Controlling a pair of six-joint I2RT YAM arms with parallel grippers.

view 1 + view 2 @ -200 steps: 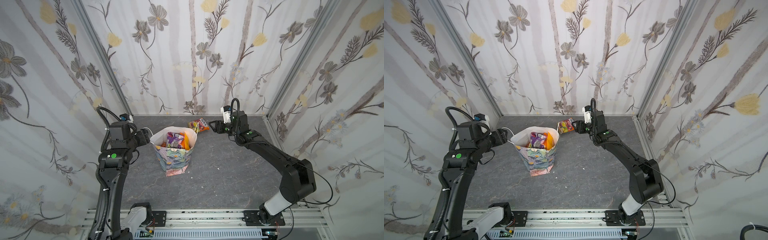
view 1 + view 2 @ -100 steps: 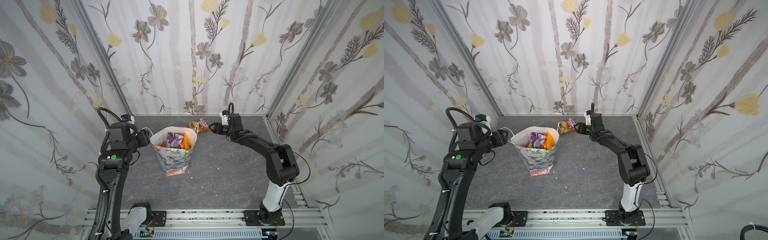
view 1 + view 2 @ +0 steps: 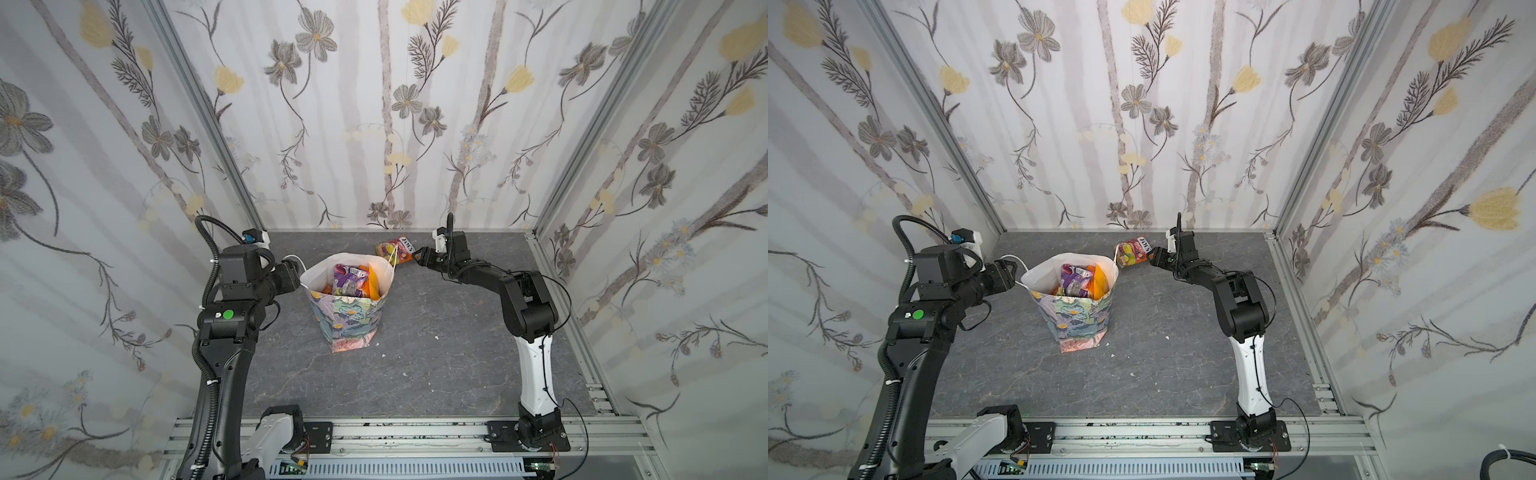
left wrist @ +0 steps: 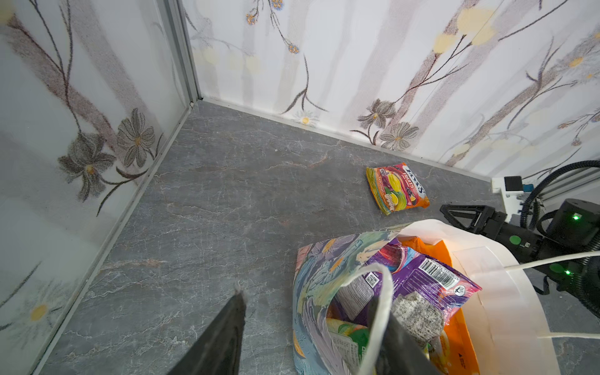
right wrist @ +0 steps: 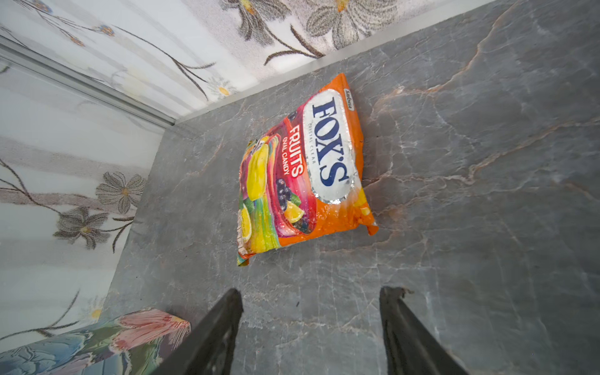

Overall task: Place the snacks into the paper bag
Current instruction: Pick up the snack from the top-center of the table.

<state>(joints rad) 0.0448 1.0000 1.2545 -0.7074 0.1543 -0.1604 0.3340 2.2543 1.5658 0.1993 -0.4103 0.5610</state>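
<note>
The paper bag (image 3: 347, 320) (image 3: 1079, 320) stands upright mid-table, pastel floral outside and white inside. Several snacks fill it, a purple pack (image 3: 348, 275) (image 4: 422, 276) and an orange one (image 3: 375, 282) on top. One orange FOX'S packet (image 3: 395, 251) (image 3: 1133, 253) (image 5: 302, 172) (image 4: 396, 188) lies flat on the table behind the bag. My left gripper (image 3: 297, 272) (image 4: 308, 295) is open and sits just outside the bag's left rim, one finger (image 4: 399, 344) behind a white cord handle (image 4: 384, 292). My right gripper (image 3: 419, 254) (image 5: 312, 292) is open and empty, low over the table, just short of the FOX'S packet.
Floral-papered walls close in the grey stone-look table (image 3: 436, 353) on three sides; the FOX'S packet lies near the back wall. The bag's other cord handle (image 3: 392, 253) hangs over the rim on the packet's side. A metal rail (image 3: 395, 432) runs along the front edge.
The right arm has folded its elbow inward while its gripper came down toward the FOX'S packet. The left jaws have narrowed a little at the bag's cord handle.
</note>
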